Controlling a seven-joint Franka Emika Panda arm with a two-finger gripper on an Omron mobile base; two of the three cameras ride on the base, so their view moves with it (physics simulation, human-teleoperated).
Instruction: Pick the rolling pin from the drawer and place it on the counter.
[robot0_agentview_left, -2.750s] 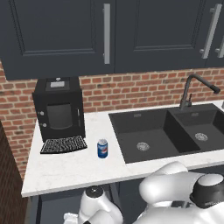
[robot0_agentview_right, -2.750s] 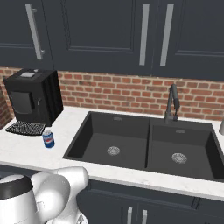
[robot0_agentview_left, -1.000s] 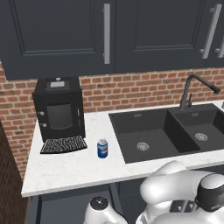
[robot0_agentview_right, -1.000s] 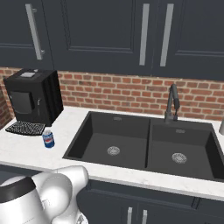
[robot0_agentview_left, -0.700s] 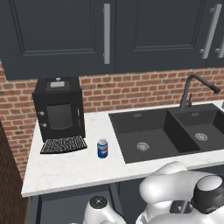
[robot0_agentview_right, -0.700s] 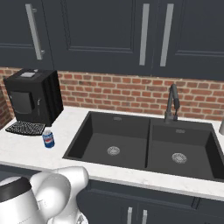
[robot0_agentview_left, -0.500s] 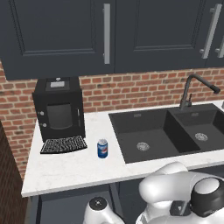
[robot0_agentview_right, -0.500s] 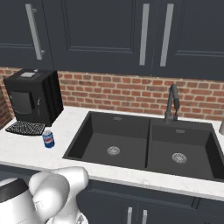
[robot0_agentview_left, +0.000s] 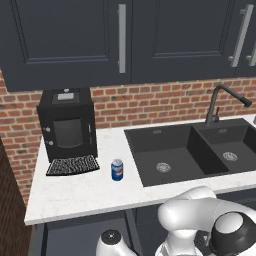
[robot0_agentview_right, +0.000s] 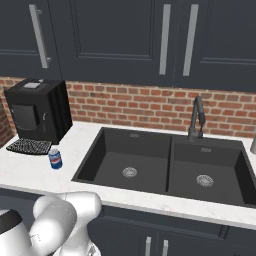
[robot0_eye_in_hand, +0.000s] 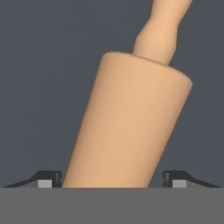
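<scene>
The rolling pin (robot0_eye_in_hand: 131, 118), light tan wood, lies close under the hand camera on the dark grey floor of the drawer (robot0_eye_in_hand: 39, 87). It is tilted, and one narrow handle (robot0_eye_in_hand: 164, 26) points to the view's top. My gripper (robot0_eye_in_hand: 111, 179) is open and straddles the pin's thick barrel. One fingertip (robot0_eye_in_hand: 48, 180) sits hard against its left side. The other fingertip (robot0_eye_in_hand: 175, 180) stands a small gap off its right side. The white speckled counter (robot0_agentview_left: 75, 192) (robot0_agentview_right: 20, 175) runs above where my arm reaches down.
A blue soda can (robot0_agentview_left: 117, 169) (robot0_agentview_right: 55, 159) stands on the counter in front of a black coffee machine (robot0_agentview_left: 67, 125) (robot0_agentview_right: 35, 112). The black double sink (robot0_agentview_left: 170, 155) (robot0_agentview_right: 165, 165) and its faucet (robot0_agentview_left: 216, 102) take up the right side. Dark upper cabinets hang above.
My arm's white links have shifted slightly at the bottom of both base views. The can, the machine and the rest of the counter have not moved.
</scene>
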